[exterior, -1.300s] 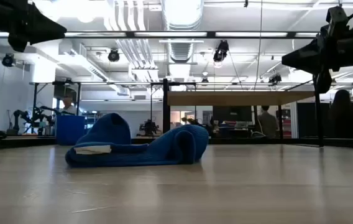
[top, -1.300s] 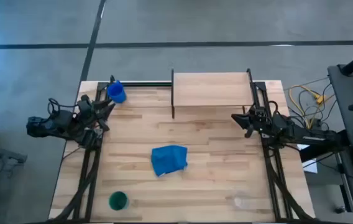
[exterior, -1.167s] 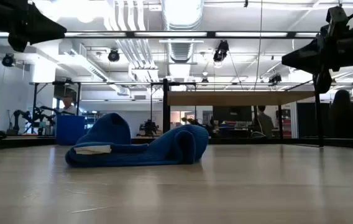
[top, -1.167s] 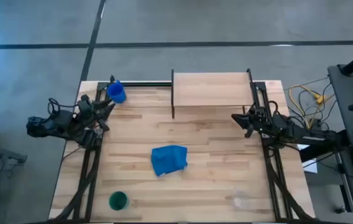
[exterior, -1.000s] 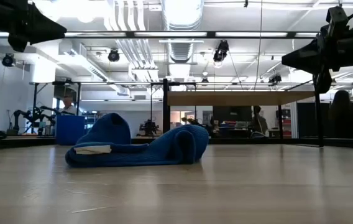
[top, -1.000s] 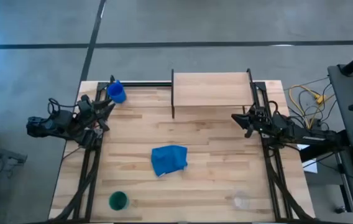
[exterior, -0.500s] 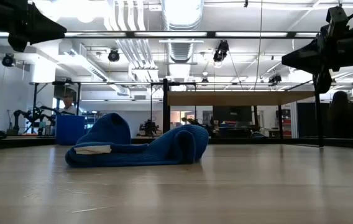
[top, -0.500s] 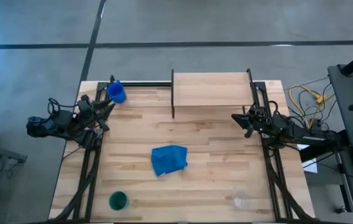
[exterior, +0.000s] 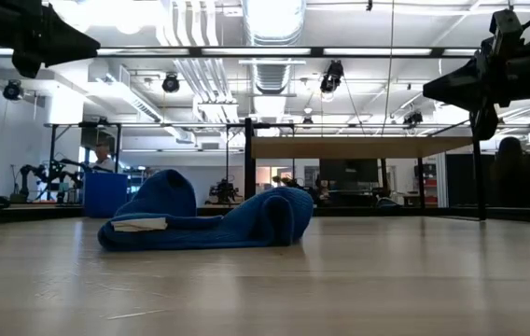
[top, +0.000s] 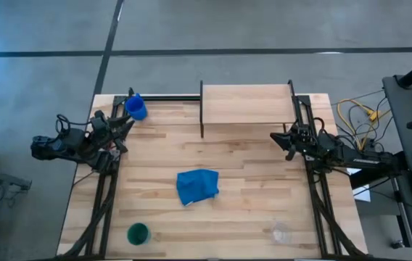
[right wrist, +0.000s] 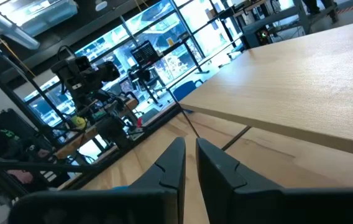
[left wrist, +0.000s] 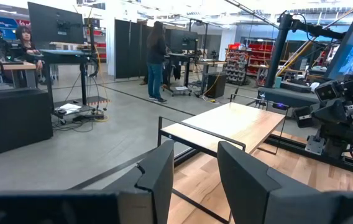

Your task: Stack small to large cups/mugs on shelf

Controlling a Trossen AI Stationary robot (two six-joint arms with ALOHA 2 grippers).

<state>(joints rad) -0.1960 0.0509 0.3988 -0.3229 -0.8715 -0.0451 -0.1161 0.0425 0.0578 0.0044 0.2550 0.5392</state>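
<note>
A blue mug (top: 135, 107) stands at the table's far left corner, close beyond my left gripper (top: 127, 125), which hovers open and level at the left edge (left wrist: 195, 163). A dark green cup (top: 138, 233) stands near the front left. A clear glass (top: 281, 233) stands near the front right. The shelf (top: 246, 104), a light wood board on black uprights, stands at the far edge (exterior: 358, 147). My right gripper (top: 275, 137) hovers shut at the right edge, beside the shelf's near right corner (right wrist: 191, 155). Neither gripper has anything between its fingers.
A crumpled blue cloth (top: 197, 185) lies on the table's middle, between the cups and the shelf (exterior: 204, 221). Black frame rails run along both side edges of the table (top: 103, 196). Cables lie off the table's right side (top: 358, 116).
</note>
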